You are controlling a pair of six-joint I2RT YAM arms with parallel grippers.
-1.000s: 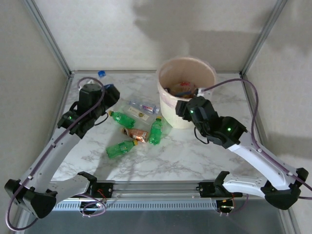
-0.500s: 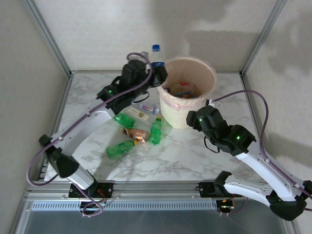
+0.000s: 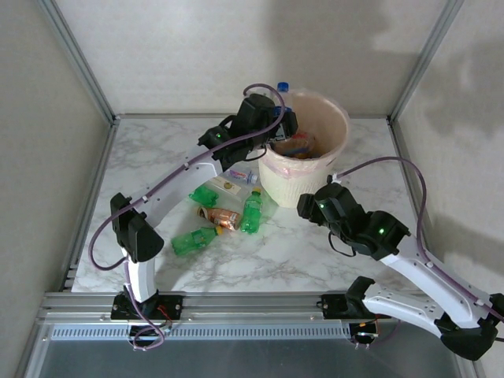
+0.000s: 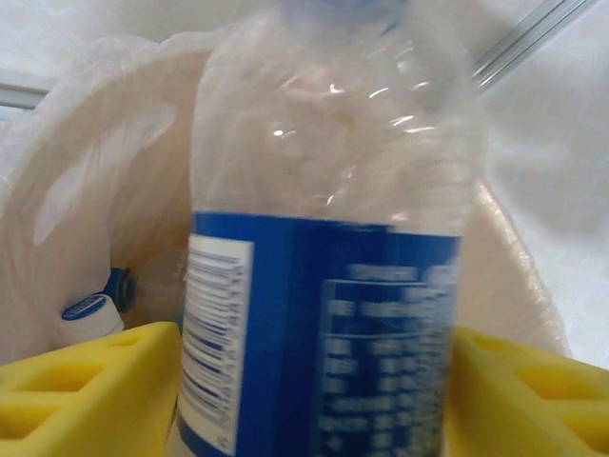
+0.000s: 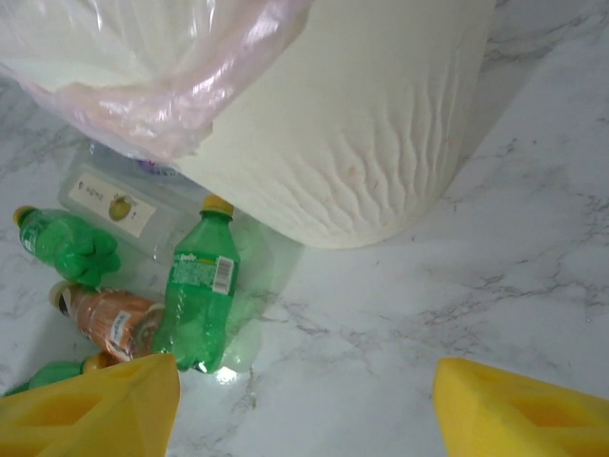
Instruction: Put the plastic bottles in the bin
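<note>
1. The clear bottle point(image 4: 324, 286) with the blue label is up over the bin's point(image 3: 337, 118) left rim now. A second ago it was way out above the table point(image 3: 315, 252), far to the left of the bin, so the left arm has swung it right across.
2. The left claw point(image 4: 319, 373) has its yellow fingers on either side of the bottle. It looks pinched by the label and roughly upright. The bottle is blurry, so I can't tell if the squeeze is loosening.
3. My guess is this one just needs letting go. Below it there's bin and liner, with at least one blue-capped bottle point(image 4: 88, 314) already inside.
4. The right claw point(image 5: 304, 400) has backed off a bit from the front of the bin. It hangs low there, spread wide and empty.
5. Still on the table, left of the bin: a green bottle point(image 5: 198, 295) lying close to the bin's base, an orange bottle point(image 5: 109, 319) beside that, plus more green and clear ones further out. So plenty left to do.
</note>
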